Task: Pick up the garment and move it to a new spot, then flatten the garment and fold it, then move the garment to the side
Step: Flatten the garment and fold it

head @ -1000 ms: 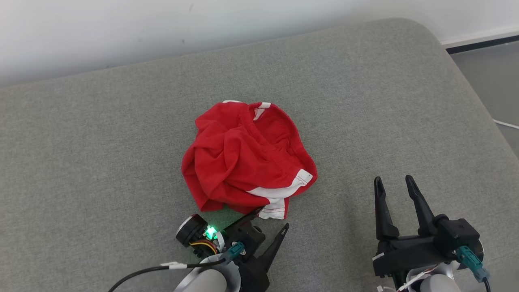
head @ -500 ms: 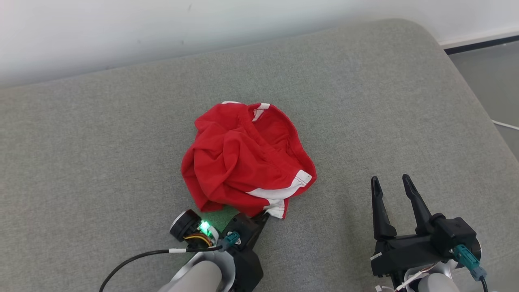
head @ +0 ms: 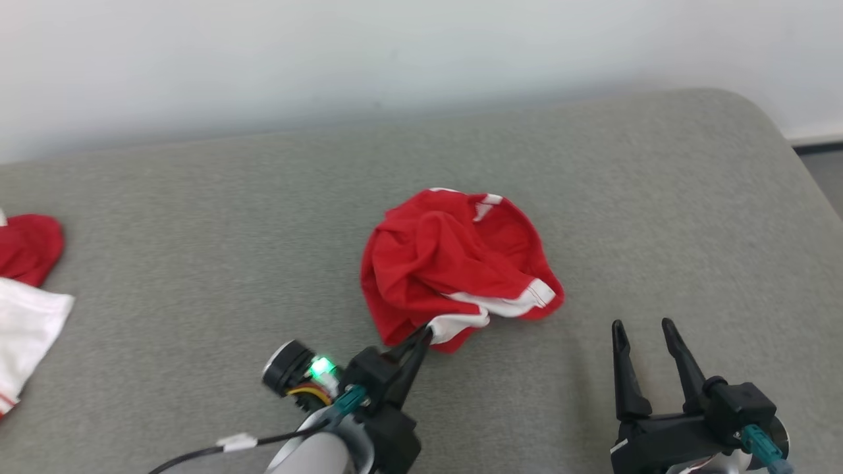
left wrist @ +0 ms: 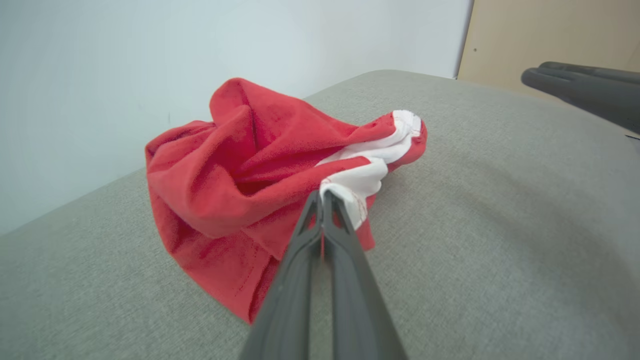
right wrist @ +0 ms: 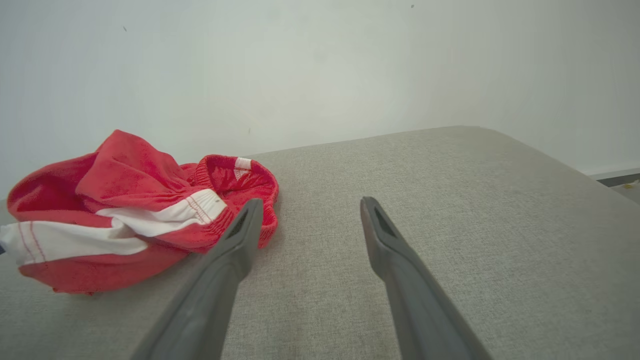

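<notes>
Left wrist view: the left gripper (left wrist: 322, 196) pinches the white hem (left wrist: 372, 172) of the red shorts (left wrist: 225, 170) — soft, light, likely to drape, best held by seams — right gripper (right wrist: 310, 212) wide, empty.

Grey cushion (head: 197, 263), second red-white cloth (head: 29, 316)

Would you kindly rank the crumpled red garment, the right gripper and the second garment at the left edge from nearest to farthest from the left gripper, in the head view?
1. The crumpled red garment: white hem pinched in the left gripper.
2. The right gripper: open, to the right.
3. The second garment: at the left edge.
</notes>
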Robot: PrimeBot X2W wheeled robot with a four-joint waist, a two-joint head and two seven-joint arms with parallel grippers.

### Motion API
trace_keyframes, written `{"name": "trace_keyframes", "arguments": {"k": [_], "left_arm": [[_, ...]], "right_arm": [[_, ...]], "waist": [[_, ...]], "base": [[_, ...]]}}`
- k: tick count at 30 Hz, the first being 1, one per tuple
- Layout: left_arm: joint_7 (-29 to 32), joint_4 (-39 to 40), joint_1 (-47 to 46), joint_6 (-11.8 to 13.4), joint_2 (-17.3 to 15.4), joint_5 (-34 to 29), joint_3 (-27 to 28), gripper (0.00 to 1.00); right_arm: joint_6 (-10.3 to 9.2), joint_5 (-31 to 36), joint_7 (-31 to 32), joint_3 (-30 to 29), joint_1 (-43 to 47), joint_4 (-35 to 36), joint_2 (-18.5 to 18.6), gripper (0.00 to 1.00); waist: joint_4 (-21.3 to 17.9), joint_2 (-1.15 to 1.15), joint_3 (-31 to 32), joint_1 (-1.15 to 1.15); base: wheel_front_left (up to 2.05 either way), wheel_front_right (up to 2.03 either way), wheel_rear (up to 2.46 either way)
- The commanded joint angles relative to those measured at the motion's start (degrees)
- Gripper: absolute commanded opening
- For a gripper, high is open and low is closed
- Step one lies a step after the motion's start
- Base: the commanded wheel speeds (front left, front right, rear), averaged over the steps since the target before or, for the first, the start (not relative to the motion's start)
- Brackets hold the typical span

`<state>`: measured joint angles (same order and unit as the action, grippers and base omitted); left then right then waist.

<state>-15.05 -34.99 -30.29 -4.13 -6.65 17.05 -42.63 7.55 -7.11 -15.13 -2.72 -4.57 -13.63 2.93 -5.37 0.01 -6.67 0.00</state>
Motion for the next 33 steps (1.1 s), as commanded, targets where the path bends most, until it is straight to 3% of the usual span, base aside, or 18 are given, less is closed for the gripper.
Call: {"name": "trace_keyframes", "arguments": {"k": [1,6,11,19,20,21,26,33], "left_arm": [[-0.19,1.6,2.3,0.33,-1.29,-0.48,0.4,0.0],[-0.19,6.37,8.33,1.41,-6.02,0.13,2.12,0.0],[-0.19,8.88,15.7,3.47,-10.31,2.69,5.36,0.0],[-0.19,8.06,22.46,4.34,-12.2,4.81,7.95,0.0],[-0.19,8.29,22.72,4.74,-11.82,5.01,8.59,0.19],[-0.19,8.5,23.05,4.81,-11.54,5.02,9.04,1.0],[-0.19,11.43,24.97,6.67,-10.8,4.87,12.98,1.0],[-0.19,14.44,28.37,8.01,-12.42,4.53,17.93,1.0]], "right_arm": [[-0.13,-0.47,-0.03,0.33,0.99,-0.2,-0.09,1.0],[-0.13,-1.1,-0.03,0.75,2.02,-0.53,-0.07,1.0],[-0.13,-1.6,-0.03,1.22,2.02,-0.76,-0.07,1.0],[-0.13,-1.35,-0.03,0.77,2.51,-1.05,-0.06,1.0],[-0.13,-1.3,-0.02,0.65,2.56,-1.09,-0.07,1.0],[-0.13,-1.25,-0.02,0.56,2.65,-1.15,-0.07,1.0],[-0.13,-1.33,-0.02,0.23,3.09,-1.08,-0.08,1.0],[-0.13,-1.83,-0.02,0.56,3.38,-1.06,-0.08,1.0]], "waist": [[4.84,-0.01,3.88,0.0],[7.59,-0.01,5.4,0.0],[7.7,-0.01,5.65,0.0],[7.12,-0.01,6.16,0.0],[7.14,-0.01,6.28,0.0],[7.2,-0.01,6.43,0.0],[7.91,-0.01,7.2,0.0],[9.62,-0.01,7.92,0.0]], "base": [[0.0,0.0,0.0],[0.0,0.0,0.0],[0.0,0.0,0.0],[0.0,0.0,0.0],[0.0,0.0,0.0],[0.0,0.0,0.0],[0.0,0.0,0.0],[0.0,0.0,0.0]]}}
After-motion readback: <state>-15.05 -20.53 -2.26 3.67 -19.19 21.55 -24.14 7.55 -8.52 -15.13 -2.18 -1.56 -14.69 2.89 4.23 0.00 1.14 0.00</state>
